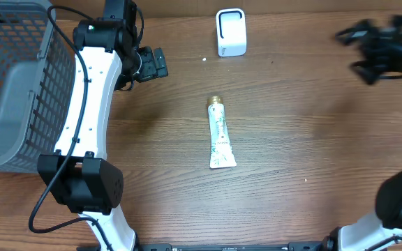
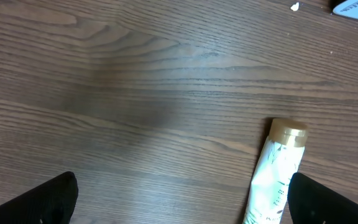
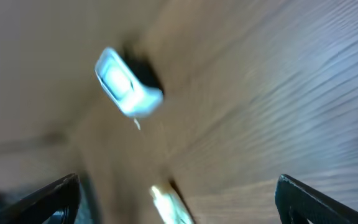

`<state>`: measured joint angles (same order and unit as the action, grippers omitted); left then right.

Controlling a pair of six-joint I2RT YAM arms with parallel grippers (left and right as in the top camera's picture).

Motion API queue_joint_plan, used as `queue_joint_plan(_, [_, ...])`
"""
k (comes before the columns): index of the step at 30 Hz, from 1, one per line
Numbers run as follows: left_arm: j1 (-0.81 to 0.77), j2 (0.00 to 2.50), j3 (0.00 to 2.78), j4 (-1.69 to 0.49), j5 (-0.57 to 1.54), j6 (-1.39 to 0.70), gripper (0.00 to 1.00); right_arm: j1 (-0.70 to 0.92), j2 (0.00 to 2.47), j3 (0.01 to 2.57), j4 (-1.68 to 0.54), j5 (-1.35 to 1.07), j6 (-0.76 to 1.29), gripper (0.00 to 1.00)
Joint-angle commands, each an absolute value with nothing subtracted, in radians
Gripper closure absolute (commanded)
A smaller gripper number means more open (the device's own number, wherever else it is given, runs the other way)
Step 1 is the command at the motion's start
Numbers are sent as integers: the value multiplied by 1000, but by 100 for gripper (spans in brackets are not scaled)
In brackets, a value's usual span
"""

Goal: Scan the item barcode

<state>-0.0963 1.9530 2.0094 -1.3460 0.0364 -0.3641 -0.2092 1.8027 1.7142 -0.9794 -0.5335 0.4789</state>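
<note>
Overhead view: tube (image 1: 220,136) flat on the tabletop (image 1: 313,195), on the robot's side of the scanner (image 1: 230,32) and nearly in line with it, gold cap (image 1: 216,102) toward the scanner, crimped end away. Off to the scanner's left, the left gripper (image 1: 153,64), jaws spread wide and empty; beyond it, farther from the scanner, a basket (image 1: 12,84). Far to the scanner's right, the right gripper (image 1: 368,52), blurred, jaws likewise spread with nothing between them. In the left wrist view, cap and upper body of the tube just inside one finger (image 2: 328,199), no contact. Probably light, soft-walled and squeezable, smooth enough to slip; stiff only at the cap shoulder and the crimp. Best taken across the body close to the cap shoulder, gently, to avoid denting it or hiding print. No barcode visible from here; perhaps on the underside, so likely needs turning before facing the scanner.
</note>
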Motion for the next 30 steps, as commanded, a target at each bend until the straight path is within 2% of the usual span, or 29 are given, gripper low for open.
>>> queue_joint_plan(1, [-99, 1958, 2024, -1344, 33, -374, 0, -24, 1824, 1653, -967, -311, 411, 0])
queue_joint_plan(5, [-99, 1958, 2024, -1343, 33, -374, 0, 186, 1866, 1608, -897, -201, 411, 0])
queue_joint_plan(10, [-99, 1958, 2024, -1343, 33, -374, 0, 353, 1921, 1602, -854, -128, 411, 0])
queue_joint_plan(30, [-99, 1958, 2024, -1343, 33, -374, 0, 638, 2122, 1557, -836, -112, 397, 0])
